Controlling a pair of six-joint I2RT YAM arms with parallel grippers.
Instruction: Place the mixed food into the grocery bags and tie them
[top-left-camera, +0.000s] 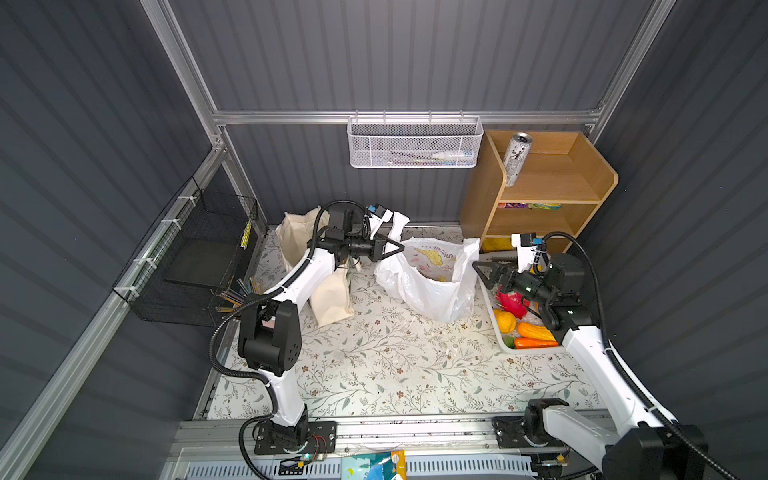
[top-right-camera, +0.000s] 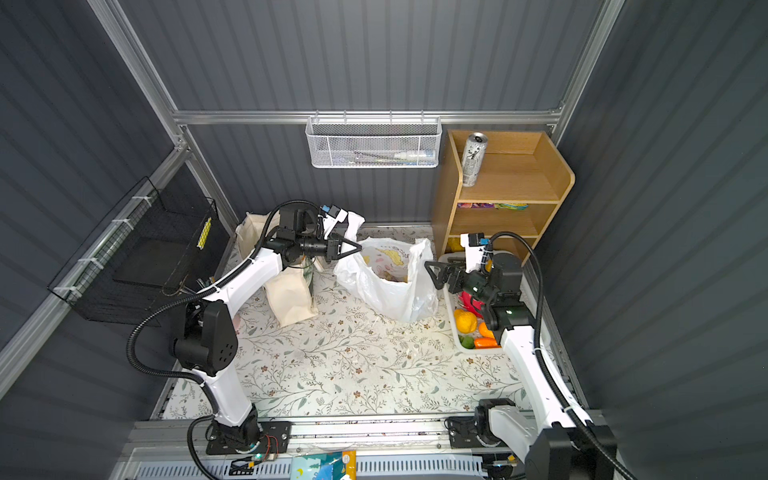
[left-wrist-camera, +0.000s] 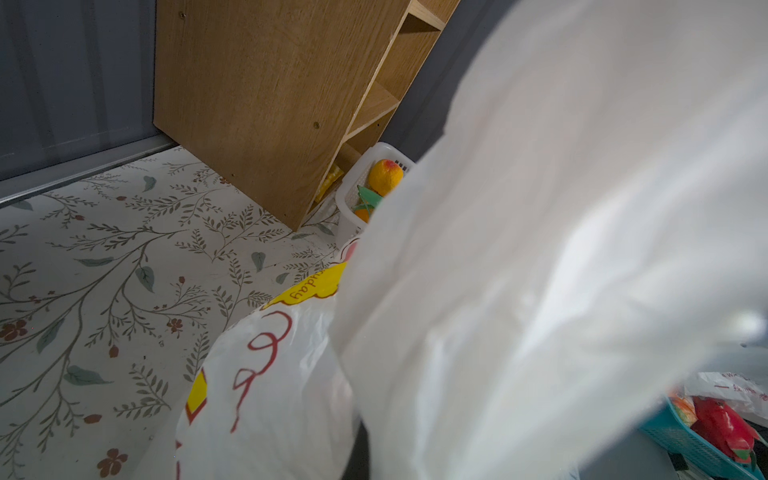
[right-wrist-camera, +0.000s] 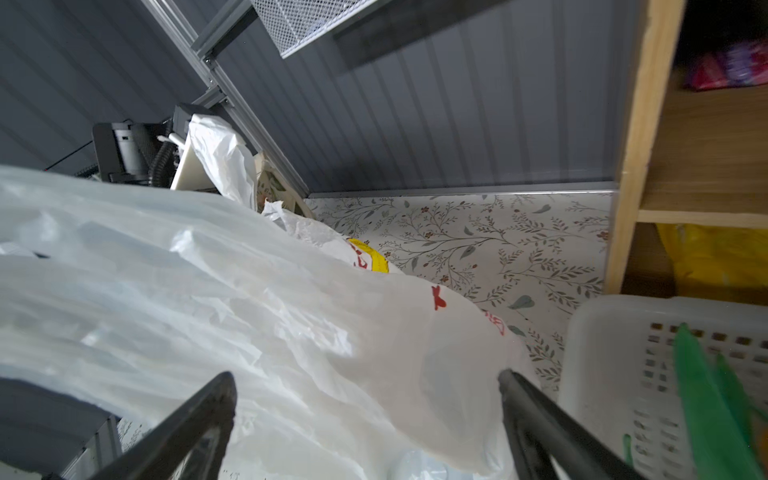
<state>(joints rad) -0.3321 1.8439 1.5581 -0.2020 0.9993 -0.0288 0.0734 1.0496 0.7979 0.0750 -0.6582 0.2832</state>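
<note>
Left end effector (top-left-camera: 397, 248): clamped shut on a handle at the left rim of the plastic bag (top-left-camera: 432, 291), holding that side of the mouth up. Right end effector (right-wrist-camera: 365, 376): jaws spread wide, nothing gripped. In the right wrist view the bag's other handle lies loosely between them.

The bag stands open on the surface (top-left-camera: 395, 365), between the canvas tote (top-left-camera: 332, 299) and the white basket (top-left-camera: 536, 350). Toy fruit (top-left-camera: 505, 322), including a dragon fruit (top-left-camera: 511, 301), sits in the basket. One can (top-left-camera: 516, 160) stands on top of the wooden shelf (top-left-camera: 557, 183).

Judgement: the step in hand is securing the free handle. Recommendation: advance until the film sits deep between the jaws before closing, take several layers rather than an edge, and lift gently so the opposite grip neither slips nor tears
</note>
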